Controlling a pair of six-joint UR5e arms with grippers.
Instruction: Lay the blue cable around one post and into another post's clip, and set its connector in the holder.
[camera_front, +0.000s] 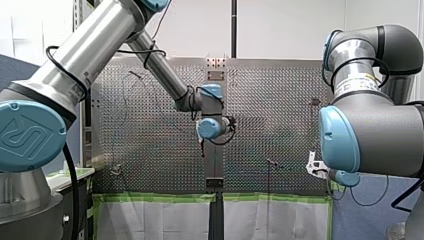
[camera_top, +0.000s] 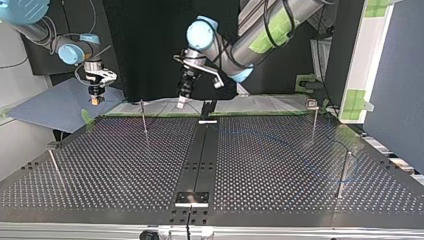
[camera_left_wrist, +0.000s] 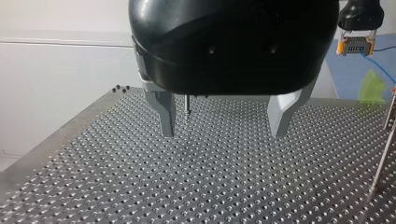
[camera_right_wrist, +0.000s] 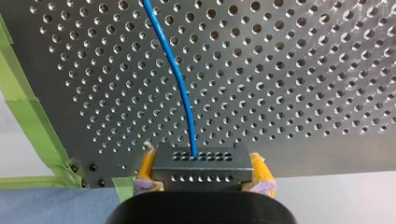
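Step in hand, as I judge it: carrying the connector out to begin routing; nothing looks laid round a post yet

My right arm's jaws closed on the connector (camera_right_wrist: 201, 165), yellow pads (camera_right_wrist: 262, 171) pressing its two short ends; it hangs just off the worktop (camera_right_wrist: 303, 70) corner, near the green tape (camera_right_wrist: 28, 112); blue cable (camera_right_wrist: 180, 79) leaves the face turned away from the jaws and runs off across the perforations

My left arm's jaws wide apart, holding nothing, poised high over bare plate

To do it well: keep the block square in the pads so the cable is not twisted; carry it round the outside of the near post (camera_top: 143, 117), cable low enough to catch the shaft; the free jaws could then pinch the cable and seat it in the far post (camera_top: 313, 120), whose small head is likely the clip; too taut may bend thin posts, too slack may ride over the top

Surface: metal, densely holed; dark centre strip (camera_top: 200, 155) carrying a small bracket (camera_top: 192, 198), possibly the holder, cannot tell; posts well apart

Room: white wall panels, dark backdrop behind the arms, blue-grey partition
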